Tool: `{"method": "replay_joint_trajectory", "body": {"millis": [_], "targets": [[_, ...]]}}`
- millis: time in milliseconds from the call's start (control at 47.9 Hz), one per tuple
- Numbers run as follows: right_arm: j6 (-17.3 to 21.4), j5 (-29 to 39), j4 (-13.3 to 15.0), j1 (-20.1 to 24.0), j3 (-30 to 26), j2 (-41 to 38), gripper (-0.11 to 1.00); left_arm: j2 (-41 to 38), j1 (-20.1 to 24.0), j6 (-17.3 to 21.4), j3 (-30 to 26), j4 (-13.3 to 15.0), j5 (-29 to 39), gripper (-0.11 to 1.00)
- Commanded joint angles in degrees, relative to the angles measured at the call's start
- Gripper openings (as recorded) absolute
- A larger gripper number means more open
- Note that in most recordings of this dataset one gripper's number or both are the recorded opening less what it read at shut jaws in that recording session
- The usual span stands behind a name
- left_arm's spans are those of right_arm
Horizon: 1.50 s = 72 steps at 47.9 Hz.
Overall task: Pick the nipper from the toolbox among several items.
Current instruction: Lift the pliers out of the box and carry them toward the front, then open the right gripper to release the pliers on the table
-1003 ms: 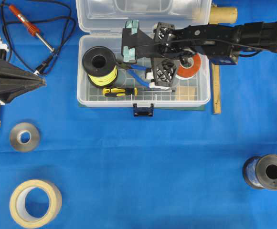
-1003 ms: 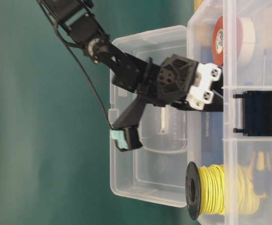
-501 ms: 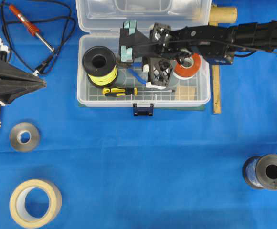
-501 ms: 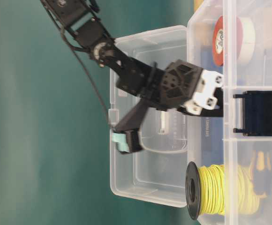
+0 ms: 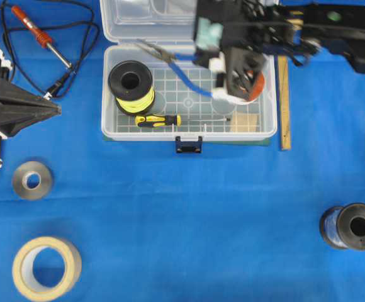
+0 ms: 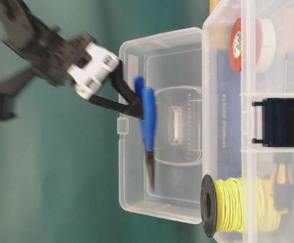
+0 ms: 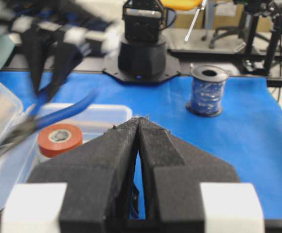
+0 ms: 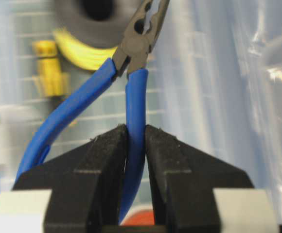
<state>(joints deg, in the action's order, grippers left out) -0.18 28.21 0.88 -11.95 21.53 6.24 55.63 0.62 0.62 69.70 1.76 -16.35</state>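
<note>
My right gripper (image 5: 205, 61) is shut on one blue handle of the nipper (image 5: 170, 60) and holds it in the air above the back of the open toolbox (image 5: 170, 100). In the right wrist view the fingertips (image 8: 113, 141) pinch the handle, and the nipper (image 8: 136, 92) points away with its dark jaws open. In the table-level view the nipper (image 6: 147, 119) hangs in front of the lid. The yellow wire spool (image 5: 131, 85), screwdriver (image 5: 160, 120), red tape roll (image 5: 252, 88) and wooden block (image 5: 245, 121) lie in the box. My left gripper (image 5: 55, 110) is shut and empty at the left edge.
A red soldering iron (image 5: 34, 31) with black cord lies at the back left. A grey roll (image 5: 32, 180) and a masking tape roll (image 5: 46, 267) sit front left. A blue wire spool (image 5: 352, 226) stands front right. A wooden stick (image 5: 285, 100) lies beside the box.
My right gripper has risen out of the box and drawn back toward the lid, carrying the nipper off the grid floor. The left arm has not moved.
</note>
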Motion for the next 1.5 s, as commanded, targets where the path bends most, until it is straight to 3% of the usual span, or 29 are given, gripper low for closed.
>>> {"method": "replay_joint_trajectory", "body": {"millis": [0, 188, 376, 501, 773, 1170, 1232, 1399, 1441, 1483], "targets": [[0.6, -1.2, -0.2, 5.4, 1.1, 4.0, 0.13, -0.2, 0.4, 0.0, -0.7, 0.2, -0.3, 0.0], [4.4, -3.3, -0.2, 14.2, 3.9, 3.9, 0.13, 0.0, 1.1, 0.0, -0.6, 0.1, -0.3, 0.0], [9.9, -8.7, -0.2, 19.9, 6.5, -1.4, 0.13, 0.0, 1.8, 0.0, -0.4, 0.1, -0.3, 0.0], [13.4, -11.8, -0.2, 20.5, 7.6, -6.2, 0.13, 0.0, 2.1, 0.0, -0.3, 0.1, -0.3, 0.0], [16.6, -15.3, -1.1, 21.4, 7.4, -15.9, 0.13, 0.1, 2.1, -0.1, -0.3, 0.2, -0.4, 0.0], [18.1, -12.4, -1.1, 21.6, 6.8, -17.6, 0.14, 0.1, 2.2, -0.1, -0.3, 0.1, -0.4, 0.0], [17.9, -10.8, -1.0, 21.5, 6.4, -16.7, 0.26, 0.1, 2.1, -0.1, -0.3, 0.1, -0.3, 0.0], [17.4, -6.4, 0.5, 21.0, 6.3, -9.9, 0.76, 0.1, 2.2, -0.1, -0.3, 0.1, -0.3, 0.0], [17.4, -5.8, 1.1, 21.0, 6.5, -7.6, 0.83, 0.1, 2.1, -0.1, -0.3, 0.2, -0.2, 0.0], [17.4, -5.2, 1.7, 20.9, 6.8, -5.0, 0.82, 0.1, 2.1, -0.1, -0.3, 0.1, -0.2, 0.0]]}}
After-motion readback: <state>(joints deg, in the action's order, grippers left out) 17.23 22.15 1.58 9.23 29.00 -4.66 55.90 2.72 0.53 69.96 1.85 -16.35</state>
